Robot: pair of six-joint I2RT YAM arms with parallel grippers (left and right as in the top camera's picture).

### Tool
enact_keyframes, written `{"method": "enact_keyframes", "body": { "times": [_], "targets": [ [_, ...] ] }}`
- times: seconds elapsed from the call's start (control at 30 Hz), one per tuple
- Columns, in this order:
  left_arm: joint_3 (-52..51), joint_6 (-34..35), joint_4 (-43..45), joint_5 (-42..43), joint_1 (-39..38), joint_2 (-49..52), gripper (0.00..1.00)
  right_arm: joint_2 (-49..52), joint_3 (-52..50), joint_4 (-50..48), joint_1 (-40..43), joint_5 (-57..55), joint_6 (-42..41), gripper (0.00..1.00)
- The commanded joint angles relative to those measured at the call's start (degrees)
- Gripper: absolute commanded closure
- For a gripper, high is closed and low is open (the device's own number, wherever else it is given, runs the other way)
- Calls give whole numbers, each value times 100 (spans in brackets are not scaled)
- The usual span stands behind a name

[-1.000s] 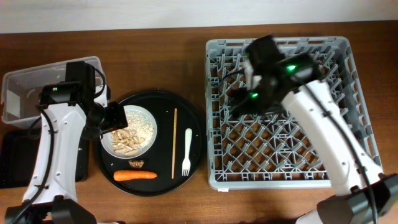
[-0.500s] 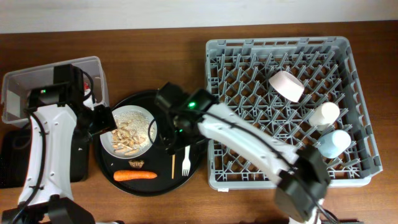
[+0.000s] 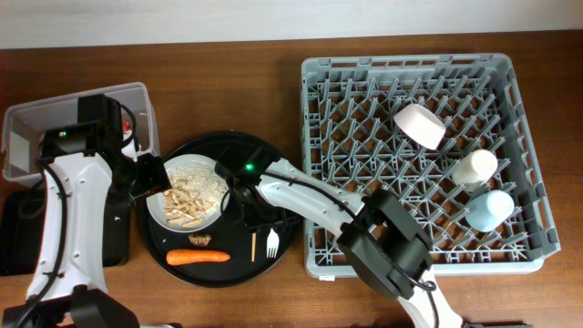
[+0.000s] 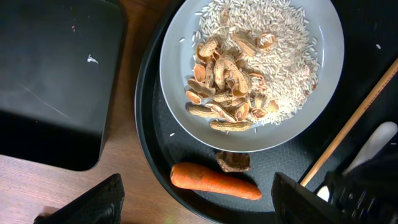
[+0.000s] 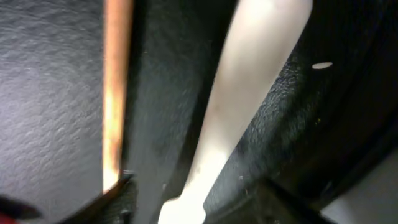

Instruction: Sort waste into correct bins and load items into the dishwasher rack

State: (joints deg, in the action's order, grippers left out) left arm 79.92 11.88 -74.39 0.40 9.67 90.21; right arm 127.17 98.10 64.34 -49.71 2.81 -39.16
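Hanging close over the smooth pale fork (image 5: 249, 93) and slim wooden chopstick (image 5: 115, 93), right gripper (image 5: 193, 198) seemingly spread.

Blurred close-up: the right hand (image 5: 199, 202) seemingly straddles the fork (image 5: 249, 81); overhead, its arm (image 3: 310, 196) hides most of the chopsticks (image 3: 253, 246).

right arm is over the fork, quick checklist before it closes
1. right gripper open: ok.
2. fork between its fingers: ok, the handle lies in the gap in the wrist view.
3. chopstick outside the grasp: not ok, its end lies right beside one finger.
4. left gripper out of the way: ok, open by the plate.
5. free pegs in dishwasher rack: ok, upper left holds nothing.
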Motion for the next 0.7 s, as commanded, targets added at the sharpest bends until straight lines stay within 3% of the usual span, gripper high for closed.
{"method": "enact_keyframes", "body": {
  "times": [0.0,0.13,0.23,0.4,0.67],
  "targets": [
    [-39,94,-2,-24,15,-105,25,76,-170,-122,-13,-181,-234,49],
    [-39,94,-4,-22,15,-105,25,76,-240,-164,-15,-247,-343,58],
    [-39,94,-4,-22,15,-105,25,76,-269,-181,-15,-245,-358,71],
    [-39,94,-7,-22,15,-105,25,74,-267,-170,-15,-243,-334,82],
    [-39,94,-4,-22,15,-105,25,-391,-173,-57,63,-352,-280,85]
  ]
}}
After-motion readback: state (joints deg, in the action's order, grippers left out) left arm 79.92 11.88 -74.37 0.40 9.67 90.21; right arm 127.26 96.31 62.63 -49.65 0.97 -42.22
